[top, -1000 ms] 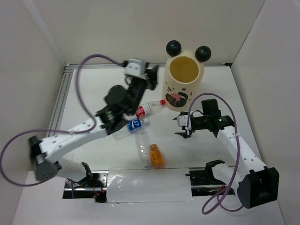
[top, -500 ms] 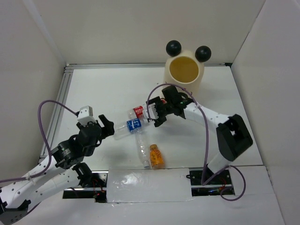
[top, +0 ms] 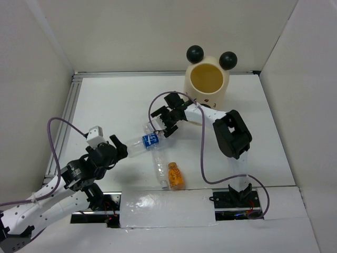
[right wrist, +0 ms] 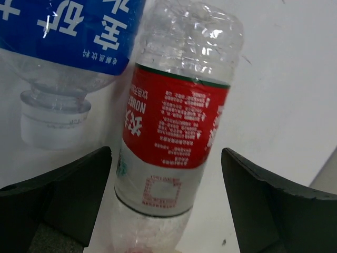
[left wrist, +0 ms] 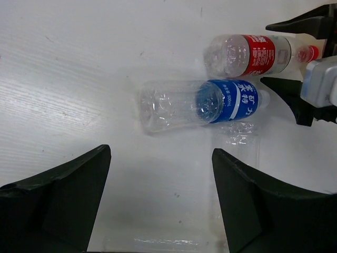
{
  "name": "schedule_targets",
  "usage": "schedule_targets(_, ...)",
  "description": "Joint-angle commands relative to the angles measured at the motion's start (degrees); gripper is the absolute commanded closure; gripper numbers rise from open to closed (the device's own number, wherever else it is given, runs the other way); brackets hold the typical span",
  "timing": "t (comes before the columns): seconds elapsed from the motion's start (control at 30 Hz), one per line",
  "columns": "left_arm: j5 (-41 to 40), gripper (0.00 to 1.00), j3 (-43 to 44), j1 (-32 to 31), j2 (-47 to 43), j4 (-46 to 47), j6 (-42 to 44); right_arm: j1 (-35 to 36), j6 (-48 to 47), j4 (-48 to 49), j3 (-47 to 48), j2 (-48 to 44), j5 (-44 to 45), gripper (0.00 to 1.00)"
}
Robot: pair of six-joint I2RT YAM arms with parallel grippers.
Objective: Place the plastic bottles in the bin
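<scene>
Left gripper (left wrist: pixel 160 158) gapes empty, short of the blue-labelled bottle (top: pixel 151 140). Right gripper (right wrist: pixel 166 158) is spread astride the red-labelled bottle (right wrist: pixel 175 132), seemingly not touching it. An orange bottle (top: pixel 176 175) lies nearer the bases. The black-eared cream bin (top: pixel 188 85) stands behind.

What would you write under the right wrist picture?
Open right gripper over the red-label bottle, blue-label bottle lying beside it.

White arms (top: pixel 50 193), black joints (top: pixel 231 135), purple cables (top: pixel 202 158)
</scene>
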Motion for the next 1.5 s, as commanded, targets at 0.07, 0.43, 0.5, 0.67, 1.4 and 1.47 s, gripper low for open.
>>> schedule_targets(0.07, 0.52, 0.10, -0.57, 0.13, -2.04, -2.86, -4.53, 1.93, -6.58, -10.48, 10.39, 6.37, -0.62, 0.09)
schedule_targets(0.43, -1.15, 0.10, -1.10, 0.13, -5.90, -6.12, -6.21, 5.89, -8.44, -26.67, 27.81, 18.51, 1.58, 0.37)
schedule_targets(0.5, -1.15, 0.10, -1.62, 0.13, -5.90, -6.12, -6.73, 6.41, -5.91, -26.24, 26.67, 16.76, 1.58, 0.54)
schedule_targets(0.67, -1.15, 0.10, -1.62, 0.13, -4.77, -3.23, -5.42, 6.42, 8.29, -20.54, 28.85, 13.42, -5.52, 0.65)
schedule_targets(1.4, 4.12, 0.10, 1.10, 0.13, 5.87, 11.90, 4.69, -12.29, 64.26, 13.77, 38.97, -13.49, -43.94, 0.68)
schedule_targets(1.47, 4.13, 0.10, 1.10, 0.13, 6.49, 11.90, 4.69, -14.66, 62.85, 13.76, 38.97, -14.71, -45.70, 0.68)
